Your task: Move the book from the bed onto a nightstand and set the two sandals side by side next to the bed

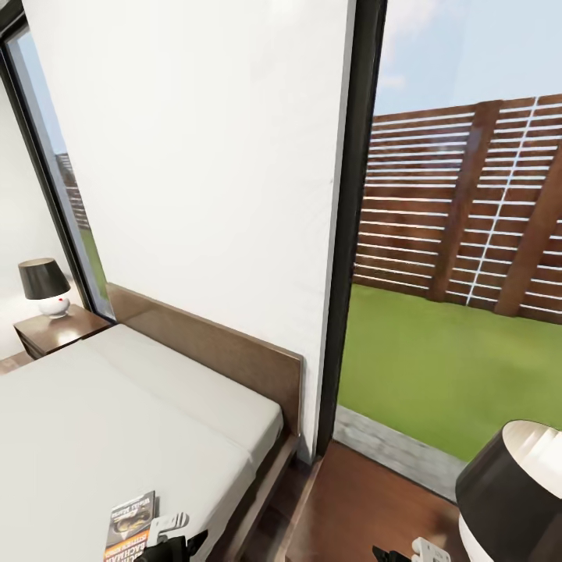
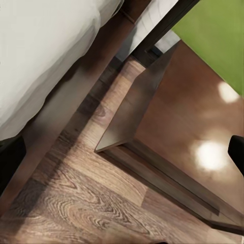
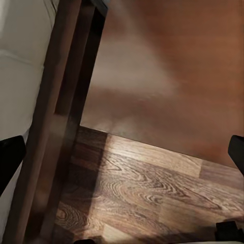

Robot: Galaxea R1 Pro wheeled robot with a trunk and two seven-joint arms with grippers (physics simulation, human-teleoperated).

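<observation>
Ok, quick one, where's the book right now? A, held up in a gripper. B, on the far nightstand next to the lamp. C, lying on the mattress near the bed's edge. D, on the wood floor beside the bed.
C: the book lies flat on the white mattress of the bed, close to its near edge.

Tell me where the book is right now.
In the head view the book lies flat on the bed, on the mattress near its right-hand edge at the bottom of the picture, just left of the left arm's white part.
</observation>
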